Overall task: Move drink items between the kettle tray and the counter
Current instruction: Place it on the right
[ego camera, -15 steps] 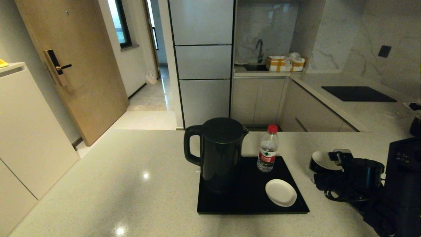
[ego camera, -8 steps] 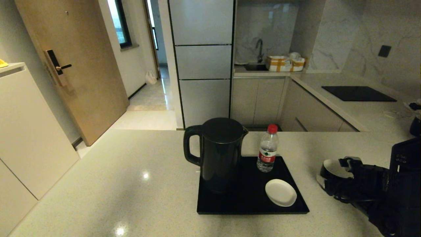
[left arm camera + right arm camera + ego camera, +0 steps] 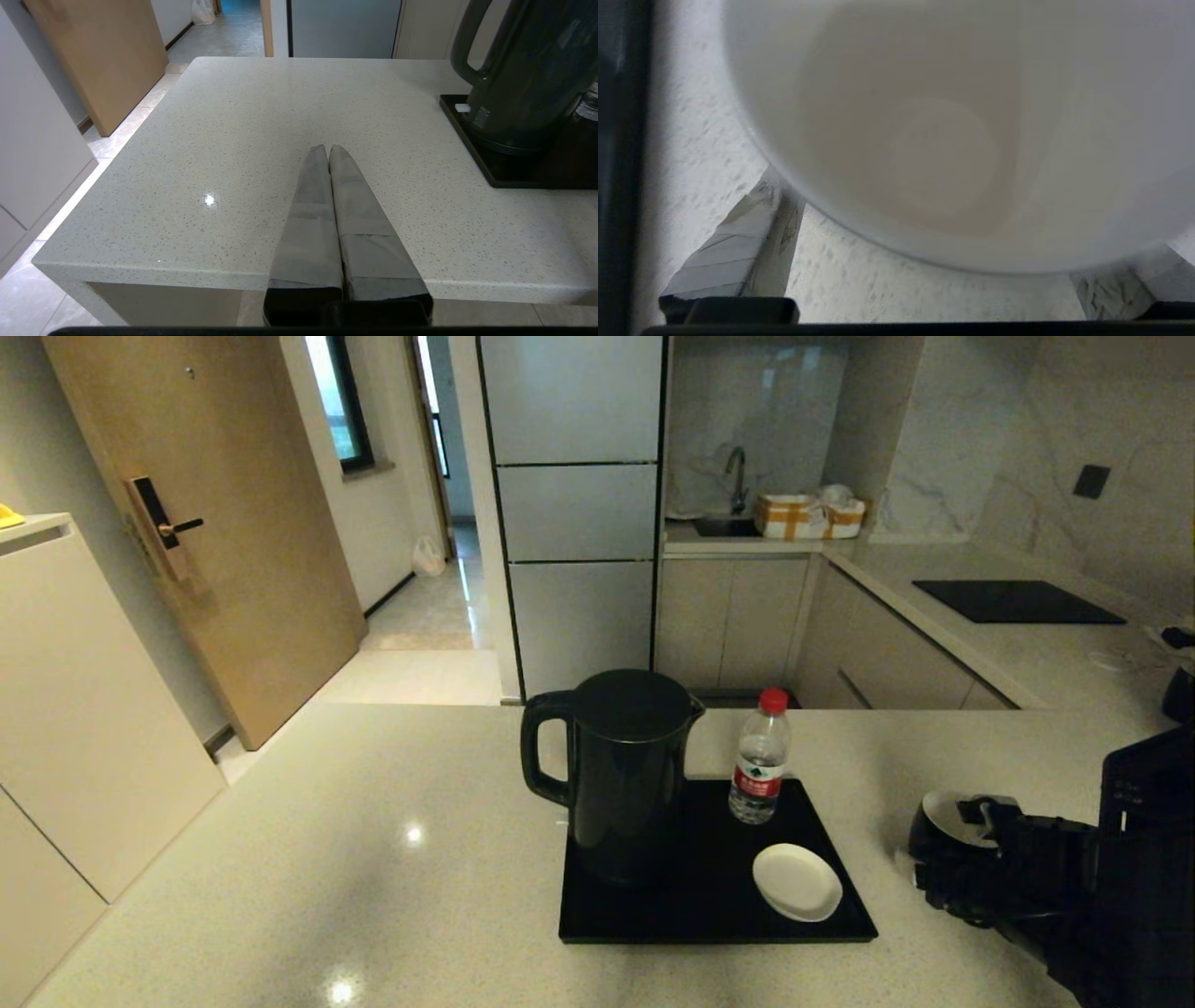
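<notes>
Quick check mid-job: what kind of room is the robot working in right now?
Probably a small apartment or hotel-suite kitchen. A sink with a tap sits in the far alcove, a black glass cooktop is set into the side worktop, and an electric kettle stands on a tray on the counter.

The right pincer (image 3: pixel 948 845) reaches in low from the right with its fingers (image 3: pixel 733 247) spread on either side of the cup (image 3: pixel 943 812), while the left pincer (image 3: pixel 328 151) hangs with its fingers pressed together above the bench (image 3: pixel 261 121).
</notes>
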